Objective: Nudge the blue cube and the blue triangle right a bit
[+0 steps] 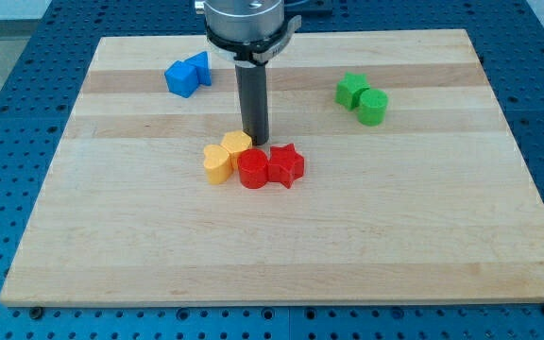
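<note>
The blue cube (pixel 180 78) and the blue triangle (pixel 199 66) sit touching each other near the view's top left of the wooden board (pixel 281 255). The cube is at the left, the triangle at its upper right. My tip (pixel 256 142) stands at the board's middle, well below and to the right of both blue blocks. It is just above the yellow and red cluster and close to the upper yellow block.
Two yellow blocks (pixel 226 155), a red cylinder (pixel 252 170) and a red star (pixel 286 165) cluster just below my tip. A green star (pixel 351 90) and a green cylinder (pixel 373 107) sit at the view's top right.
</note>
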Available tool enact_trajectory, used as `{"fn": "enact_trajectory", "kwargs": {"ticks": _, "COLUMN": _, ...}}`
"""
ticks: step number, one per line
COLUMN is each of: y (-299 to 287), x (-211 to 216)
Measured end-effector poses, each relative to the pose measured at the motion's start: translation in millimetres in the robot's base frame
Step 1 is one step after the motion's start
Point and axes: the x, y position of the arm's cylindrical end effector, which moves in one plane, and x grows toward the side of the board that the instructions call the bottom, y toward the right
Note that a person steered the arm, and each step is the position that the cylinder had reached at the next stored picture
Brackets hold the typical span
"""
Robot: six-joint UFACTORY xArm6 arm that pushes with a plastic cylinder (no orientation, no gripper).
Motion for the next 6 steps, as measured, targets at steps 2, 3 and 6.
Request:
{"fn": "enact_trajectory", "kwargs": {"ticks": 2, "y": 41.6, "x": -4.9}}
{"fn": "enact_trajectory", "kwargs": {"ticks": 3, "y": 30.2, "x": -7.3}}
{"fn": "enact_trajectory", "kwargs": {"ticks": 6, "y": -170.7, "x": -50.5}}
